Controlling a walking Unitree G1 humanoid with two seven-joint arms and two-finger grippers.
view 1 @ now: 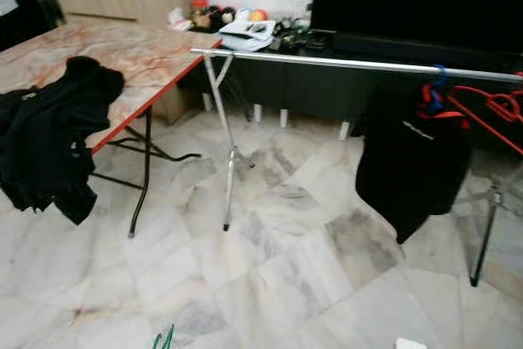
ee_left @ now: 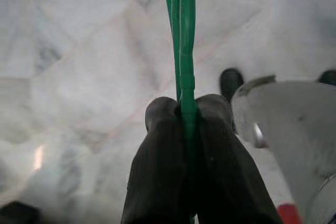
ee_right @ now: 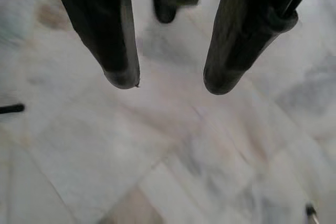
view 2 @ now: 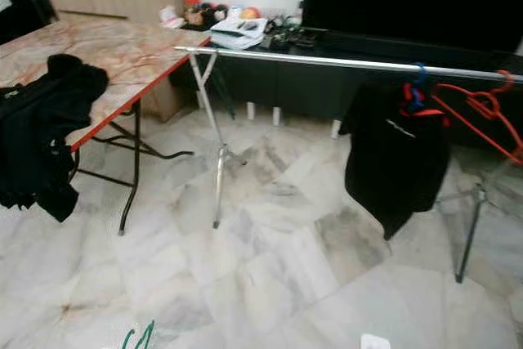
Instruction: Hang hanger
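Green hanger (ee_left: 186,51) sits pinched between left hand (ee_left: 187,109) fingers.

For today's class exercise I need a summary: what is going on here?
The robot's left end effector is shut on a green hanger, held low over the marble floor. The right end effector hangs open. Ahead, a silver clothes rail carries a black garment and red hangers. More black clothing lies on the folding table.

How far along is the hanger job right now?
Done: a black garment and red hangers already hang on the silver rail. In hand: the left gripper is shut on a green hanger. Left: reach the rail and hook it on. The right gripper is open.
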